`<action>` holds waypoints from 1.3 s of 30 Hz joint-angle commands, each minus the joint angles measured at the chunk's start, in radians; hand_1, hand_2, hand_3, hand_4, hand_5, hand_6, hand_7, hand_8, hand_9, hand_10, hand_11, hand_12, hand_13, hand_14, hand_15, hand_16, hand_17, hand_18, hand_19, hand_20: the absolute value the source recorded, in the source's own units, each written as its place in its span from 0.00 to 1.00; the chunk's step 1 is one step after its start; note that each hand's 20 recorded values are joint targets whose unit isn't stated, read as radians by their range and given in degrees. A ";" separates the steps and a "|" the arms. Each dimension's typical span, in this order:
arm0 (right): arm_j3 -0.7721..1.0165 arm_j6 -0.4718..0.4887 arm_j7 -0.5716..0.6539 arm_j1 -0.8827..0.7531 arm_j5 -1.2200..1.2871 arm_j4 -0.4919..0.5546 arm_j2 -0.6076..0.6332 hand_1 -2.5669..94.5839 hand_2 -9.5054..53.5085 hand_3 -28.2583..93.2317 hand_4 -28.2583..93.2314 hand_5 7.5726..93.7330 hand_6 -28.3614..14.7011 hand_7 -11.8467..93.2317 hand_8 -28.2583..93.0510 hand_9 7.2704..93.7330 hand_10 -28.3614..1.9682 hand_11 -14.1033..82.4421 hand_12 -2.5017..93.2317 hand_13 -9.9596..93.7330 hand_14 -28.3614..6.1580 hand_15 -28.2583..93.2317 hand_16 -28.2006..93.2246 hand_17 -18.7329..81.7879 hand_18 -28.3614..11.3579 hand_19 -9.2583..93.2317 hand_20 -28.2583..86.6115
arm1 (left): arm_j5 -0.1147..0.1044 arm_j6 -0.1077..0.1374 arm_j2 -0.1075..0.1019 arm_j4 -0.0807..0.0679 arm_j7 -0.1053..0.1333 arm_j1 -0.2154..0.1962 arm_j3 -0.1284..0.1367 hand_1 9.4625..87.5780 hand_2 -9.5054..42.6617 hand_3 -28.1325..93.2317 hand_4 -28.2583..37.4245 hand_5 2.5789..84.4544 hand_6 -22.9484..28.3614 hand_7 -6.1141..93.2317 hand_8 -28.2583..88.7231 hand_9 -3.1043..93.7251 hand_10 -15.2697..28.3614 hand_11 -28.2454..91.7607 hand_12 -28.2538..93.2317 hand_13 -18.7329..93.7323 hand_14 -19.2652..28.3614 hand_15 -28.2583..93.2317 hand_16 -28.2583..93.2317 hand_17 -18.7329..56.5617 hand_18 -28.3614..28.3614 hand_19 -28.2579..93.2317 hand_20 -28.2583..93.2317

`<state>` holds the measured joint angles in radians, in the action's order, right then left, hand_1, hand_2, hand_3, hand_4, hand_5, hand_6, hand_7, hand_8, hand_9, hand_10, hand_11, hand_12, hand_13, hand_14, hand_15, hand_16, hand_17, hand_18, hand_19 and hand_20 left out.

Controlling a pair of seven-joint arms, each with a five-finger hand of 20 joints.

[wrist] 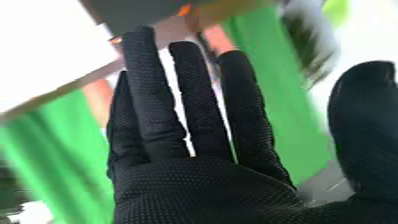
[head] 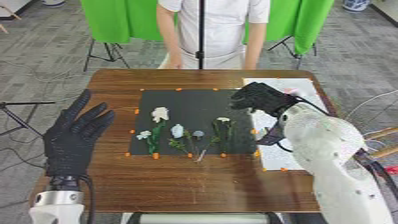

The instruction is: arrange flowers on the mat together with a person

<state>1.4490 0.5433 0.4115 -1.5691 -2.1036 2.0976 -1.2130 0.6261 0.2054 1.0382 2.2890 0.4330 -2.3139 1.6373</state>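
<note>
On one wooden table (head: 195,187) we have five flowers (head: 160,114) mid-frame on one black mat (head: 191,102), left hand (head: 71,145) far left, right hand (head: 259,97) upper right, both open-fingered.

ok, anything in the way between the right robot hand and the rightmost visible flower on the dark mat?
Nothing visible. Just a bare stretch of the dark mat between the right robot hand and the rightmost visible flower. Left robot hand is off past the mat's left side.

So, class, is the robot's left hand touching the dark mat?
Apart. The head view shows a strip of brown table between the left hand and the dark mat.
</note>
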 commanded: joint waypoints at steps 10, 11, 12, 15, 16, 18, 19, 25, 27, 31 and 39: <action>0.311 -0.361 0.126 -0.416 1.408 0.078 -0.282 0.16 0.29 0.89 0.00 0.37 0.59 0.19 0.15 0.44 0.28 0.26 0.15 0.46 0.15 0.52 0.31 0.22 0.17 0.59 0.38 | 0.045 -0.054 0.040 -0.002 -0.026 -0.026 0.038 0.11 0.36 0.85 0.00 0.39 0.57 0.15 0.16 0.40 0.80 0.40 0.31 0.41 0.97 0.59 0.15 0.15 0.95 0.72 0.19; 0.310 -0.360 0.125 -0.423 1.412 0.078 -0.283 0.15 0.29 0.89 0.00 0.36 0.60 0.18 0.15 0.43 0.28 0.25 0.15 0.46 0.14 0.52 0.31 0.22 0.17 0.58 0.38 | 0.048 -0.059 0.042 -0.003 -0.027 -0.024 0.044 0.11 0.36 0.85 0.00 0.39 0.57 0.15 0.16 0.40 0.80 0.40 0.31 0.41 0.97 0.59 0.16 0.15 0.95 0.71 0.21; 0.312 -0.349 0.127 -0.430 1.404 0.078 -0.285 0.15 0.31 0.88 0.00 0.35 0.61 0.18 0.15 0.43 0.28 0.25 0.15 0.46 0.14 0.51 0.31 0.21 0.17 0.58 0.38 | 0.046 -0.055 0.039 -0.004 -0.024 -0.024 0.046 0.11 0.36 0.85 0.00 0.39 0.57 0.15 0.16 0.40 0.80 0.40 0.31 0.41 0.96 0.59 0.16 0.15 0.95 0.71 0.22; 0.313 -0.315 0.131 -0.453 1.392 0.080 -0.281 0.12 0.34 0.87 0.00 0.33 0.65 0.18 0.15 0.42 0.30 0.24 0.15 0.46 0.14 0.51 0.32 0.21 0.17 0.58 0.38 | 0.040 -0.046 0.034 -0.009 -0.032 -0.016 0.055 0.11 0.36 0.85 0.00 0.39 0.56 0.15 0.16 0.40 0.80 0.40 0.31 0.42 0.97 0.60 0.16 0.17 0.97 0.75 0.24; 0.314 -0.308 0.139 -0.458 1.404 0.080 -0.282 0.11 0.35 0.87 0.00 0.33 0.66 0.18 0.15 0.42 0.30 0.24 0.15 0.45 0.14 0.50 0.32 0.21 0.17 0.58 0.38 | 0.042 -0.049 0.033 -0.010 -0.034 -0.016 0.058 0.11 0.37 0.85 0.00 0.39 0.56 0.15 0.16 0.40 0.80 0.40 0.31 0.42 0.97 0.60 0.16 0.17 0.97 0.76 0.25; 0.318 -0.282 0.150 -0.465 1.411 0.077 -0.289 0.09 0.37 0.87 0.00 0.33 0.68 0.18 0.15 0.42 0.31 0.23 0.15 0.45 0.14 0.50 0.32 0.20 0.17 0.57 0.38 | 0.053 -0.058 0.032 -0.014 -0.038 -0.011 0.066 0.11 0.37 0.85 0.00 0.38 0.56 0.15 0.16 0.40 0.79 0.40 0.31 0.43 0.98 0.62 0.16 0.18 0.99 0.79 0.26; 0.312 -0.273 0.144 -0.468 1.403 0.078 -0.285 0.08 0.37 0.87 0.00 0.32 0.69 0.18 0.15 0.42 0.31 0.24 0.15 0.45 0.13 0.50 0.33 0.20 0.17 0.57 0.38 | 0.059 -0.065 0.034 -0.016 -0.044 -0.006 0.069 0.11 0.37 0.85 0.00 0.38 0.55 0.14 0.16 0.41 0.79 0.40 0.31 0.44 0.99 0.63 0.16 0.19 0.99 0.80 0.26; 0.305 -0.212 0.160 -0.458 1.411 0.079 -0.290 0.05 0.39 0.87 0.00 0.34 0.65 0.18 0.15 0.46 0.31 0.26 0.16 0.46 0.11 0.52 0.34 0.20 0.17 0.57 0.39 | 0.074 -0.089 0.040 -0.025 -0.049 0.027 0.060 0.11 0.38 0.84 0.00 0.38 0.55 0.15 0.16 0.41 0.79 0.40 0.31 0.44 0.99 0.63 0.15 0.20 1.00 0.81 0.25; 0.300 -0.203 0.153 -0.450 1.391 0.081 -0.287 0.03 0.40 0.87 0.00 0.34 0.60 0.17 0.15 0.47 0.30 0.25 0.16 0.46 0.10 0.52 0.33 0.20 0.17 0.57 0.39 | 0.087 -0.108 0.051 -0.026 -0.073 0.034 0.061 0.11 0.38 0.84 0.00 0.38 0.55 0.15 0.16 0.41 0.79 0.40 0.31 0.44 0.99 0.63 0.15 0.20 1.00 0.80 0.25; 0.293 -0.195 0.132 -0.448 1.364 0.084 -0.283 0.01 0.43 0.87 0.00 0.32 0.51 0.15 0.15 0.47 0.28 0.24 0.14 0.46 0.09 0.52 0.33 0.20 0.17 0.57 0.40 | 0.101 -0.120 0.063 -0.022 -0.094 0.022 0.063 0.10 0.38 0.84 0.00 0.39 0.55 0.14 0.16 0.41 0.79 0.40 0.31 0.45 1.00 0.63 0.14 0.20 1.00 0.79 0.23; 0.256 -0.209 0.047 -0.464 1.285 0.068 -0.264 0.00 0.45 0.87 0.00 0.34 0.60 0.17 0.15 0.44 0.31 0.23 0.15 0.44 0.09 0.49 0.33 0.18 0.16 0.54 0.39 | 0.059 -0.045 0.048 -0.039 -0.020 0.003 0.003 0.10 0.38 0.85 0.00 0.40 0.56 0.14 0.16 0.39 0.79 0.39 0.31 0.41 0.96 0.59 0.15 0.16 0.97 0.74 0.20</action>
<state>1.7315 0.3425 0.5074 -2.0136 -0.8057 2.1724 -1.4813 0.7119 0.1129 1.0876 2.2679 0.3666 -2.2812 1.6804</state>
